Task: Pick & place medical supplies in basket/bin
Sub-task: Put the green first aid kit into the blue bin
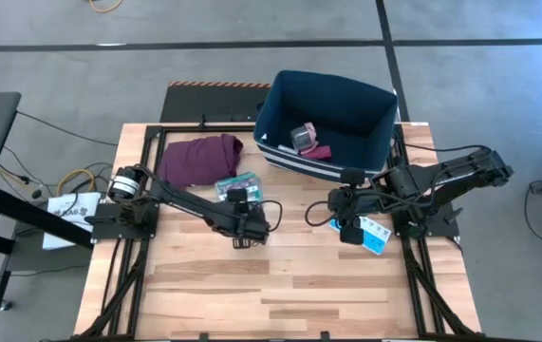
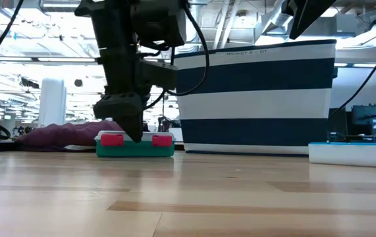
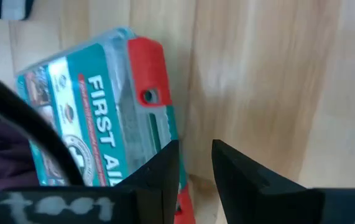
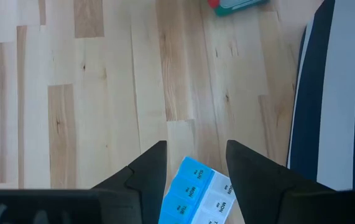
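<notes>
Grippers first: we saw the left gripper (image 3: 194, 163) low over the desk (image 1: 280, 285), its fingers (image 3: 158, 177) parted by a narrow gap and gripping nothing, set at the edge of the teal first-aid box (image 3: 96, 124), beside its red latch (image 3: 149, 74). That box (image 1: 236, 184) lay flat next to the maroon cloth (image 1: 199, 158). We found the right gripper (image 4: 196, 168) with jaws partly apart and empty, hovering over the blue-white pill organizer (image 4: 199, 196), which lay on the desk near the striped navy bin (image 1: 327, 123). In the high view that organizer (image 1: 373, 236) sat just in front of the bin. Inside the bin we made out a few small supplies (image 1: 307, 141).
</notes>
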Tool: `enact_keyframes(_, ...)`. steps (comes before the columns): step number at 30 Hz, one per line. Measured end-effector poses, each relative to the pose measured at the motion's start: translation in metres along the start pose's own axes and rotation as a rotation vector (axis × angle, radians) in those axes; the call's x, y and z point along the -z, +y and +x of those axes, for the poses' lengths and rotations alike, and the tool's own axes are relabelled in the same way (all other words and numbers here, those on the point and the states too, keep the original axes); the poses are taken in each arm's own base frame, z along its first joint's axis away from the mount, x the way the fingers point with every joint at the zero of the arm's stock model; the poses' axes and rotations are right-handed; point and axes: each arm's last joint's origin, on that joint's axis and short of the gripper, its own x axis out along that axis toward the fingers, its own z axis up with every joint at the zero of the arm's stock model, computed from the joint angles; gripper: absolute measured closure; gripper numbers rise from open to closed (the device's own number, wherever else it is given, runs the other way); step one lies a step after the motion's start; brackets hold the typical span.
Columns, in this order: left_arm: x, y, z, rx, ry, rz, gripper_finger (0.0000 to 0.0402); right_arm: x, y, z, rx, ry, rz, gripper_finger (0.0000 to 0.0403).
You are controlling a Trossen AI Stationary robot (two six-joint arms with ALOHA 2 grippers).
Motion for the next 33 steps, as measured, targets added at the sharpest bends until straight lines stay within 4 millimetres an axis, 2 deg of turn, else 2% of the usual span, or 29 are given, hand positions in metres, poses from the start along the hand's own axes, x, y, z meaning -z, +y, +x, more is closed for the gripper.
enact_keyframes(26, -0.0006, 0.002, -0.0005, -0.088, -0.024, -0.037, 0.0315, 0.0, 0.0, -0.0001, 0.0, 0.0, 0.0, 0.0244)
enact_keyframes(33, 0.0002, 0.0019, 0.0002, -0.043, -0.003, -0.051, 0.0315, 0.0, 0.0, -0.0001, 0.0, -0.001, 0.0, 0.0244)
